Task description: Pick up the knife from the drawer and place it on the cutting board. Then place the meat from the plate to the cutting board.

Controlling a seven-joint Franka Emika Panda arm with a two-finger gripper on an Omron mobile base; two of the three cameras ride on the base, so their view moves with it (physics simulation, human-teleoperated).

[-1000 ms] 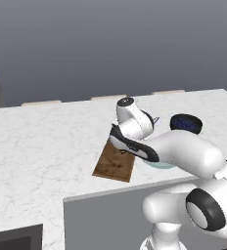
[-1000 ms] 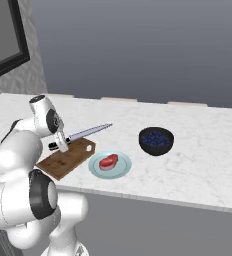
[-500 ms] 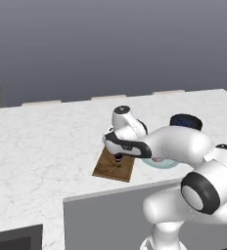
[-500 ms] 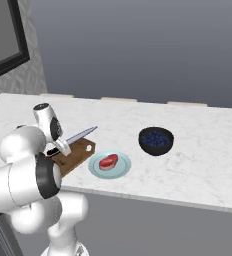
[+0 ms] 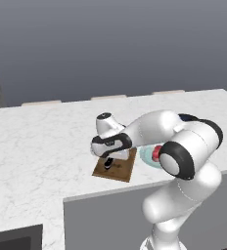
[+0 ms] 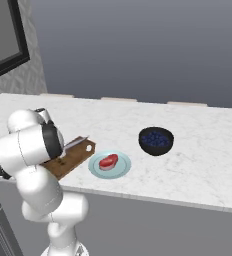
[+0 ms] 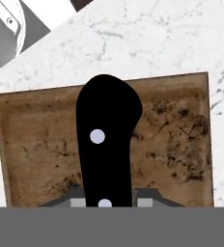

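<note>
I have the gripper (image 7: 104,202) clamped on the knife (image 7: 105,144), its black handle running straight up the hand view over the middle of the cutting board (image 7: 176,144). From the right base view the blade tip (image 6: 79,142) pokes out past my arm toward the board's far end; the arm covers the rest of the blade. The board (image 5: 120,168) lies near the counter's (image 5: 37,146) front edge. The meat (image 6: 108,161) sits on the plate (image 6: 109,165) just beside the board; the arm hides most of the plate in the left base view.
</note>
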